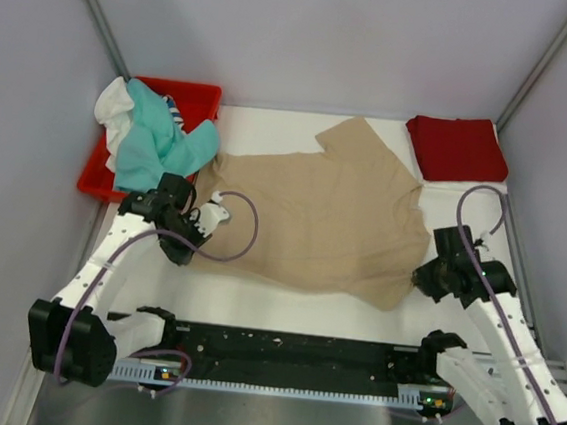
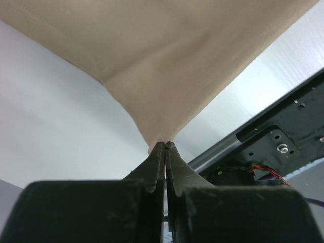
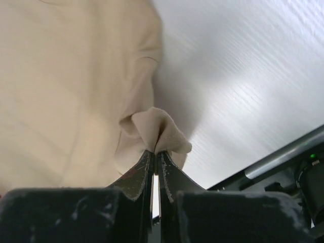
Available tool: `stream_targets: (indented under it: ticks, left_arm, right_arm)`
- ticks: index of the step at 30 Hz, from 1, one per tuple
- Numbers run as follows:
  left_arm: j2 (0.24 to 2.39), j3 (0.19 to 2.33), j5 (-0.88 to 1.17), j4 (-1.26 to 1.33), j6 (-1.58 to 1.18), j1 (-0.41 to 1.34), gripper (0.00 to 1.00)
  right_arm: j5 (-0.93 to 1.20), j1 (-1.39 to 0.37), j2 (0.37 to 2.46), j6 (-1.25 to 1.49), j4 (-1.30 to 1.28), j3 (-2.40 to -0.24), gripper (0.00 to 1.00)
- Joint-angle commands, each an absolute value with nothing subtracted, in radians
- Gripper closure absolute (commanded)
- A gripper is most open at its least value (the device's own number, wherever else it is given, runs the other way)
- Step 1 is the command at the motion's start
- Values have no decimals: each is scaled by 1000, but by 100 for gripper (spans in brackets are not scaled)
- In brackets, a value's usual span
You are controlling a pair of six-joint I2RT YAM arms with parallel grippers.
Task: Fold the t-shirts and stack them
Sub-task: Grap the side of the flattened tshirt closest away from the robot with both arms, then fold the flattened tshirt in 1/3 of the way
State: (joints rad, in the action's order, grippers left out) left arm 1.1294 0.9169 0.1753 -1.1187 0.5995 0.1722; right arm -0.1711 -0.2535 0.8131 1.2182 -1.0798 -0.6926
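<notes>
A tan-beige t-shirt [image 1: 318, 216] lies spread across the middle of the white table. My left gripper [image 1: 194, 226] is shut on its left edge; the left wrist view shows the cloth [image 2: 167, 76] pulled taut from the closed gripper [image 2: 165, 146]. My right gripper [image 1: 420, 276] is shut on its right edge; the right wrist view shows a bunched fold [image 3: 159, 131] pinched at the closed gripper [image 3: 155, 152]. A folded dark red t-shirt [image 1: 457, 148] lies at the back right. A teal t-shirt [image 1: 160, 140] and a white one [image 1: 113, 106] lie crumpled in the red tray [image 1: 199, 95].
The red plastic tray stands at the back left corner. A black rail [image 1: 290, 352] runs along the near edge between the arm bases. Grey walls enclose the table on three sides.
</notes>
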Motion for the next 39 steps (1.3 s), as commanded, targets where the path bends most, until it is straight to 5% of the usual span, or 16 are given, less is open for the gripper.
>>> stream_targets:
  ticks: [1,9,18,23,28,39]
  left_arm:
    - [1045,968,250,-1277,637,179,100]
    - [898,1045,317,-1537,695,186,100]
    - [853,1046,350,-1532,678,199,100]
    - [966,947,99,-1248,545,199,100]
    - [1208,963,112,-1120,506,198,100]
    - [1430,959,28,-960,469,198,100]
  right_arm:
    - [-325,-264,700,1063,-1184,-843,100]
    - [-407,-264,529,1006,-1409,-1032,100]
    - [-332,-265,543,861,-1453,-1120,100]
    - [-175,-264,774,703,-1102,-960,100]
    - [-224,-262,1066,566,-869,-991,100]
    - [-353,-262,1471,402,-719,-1115,100]
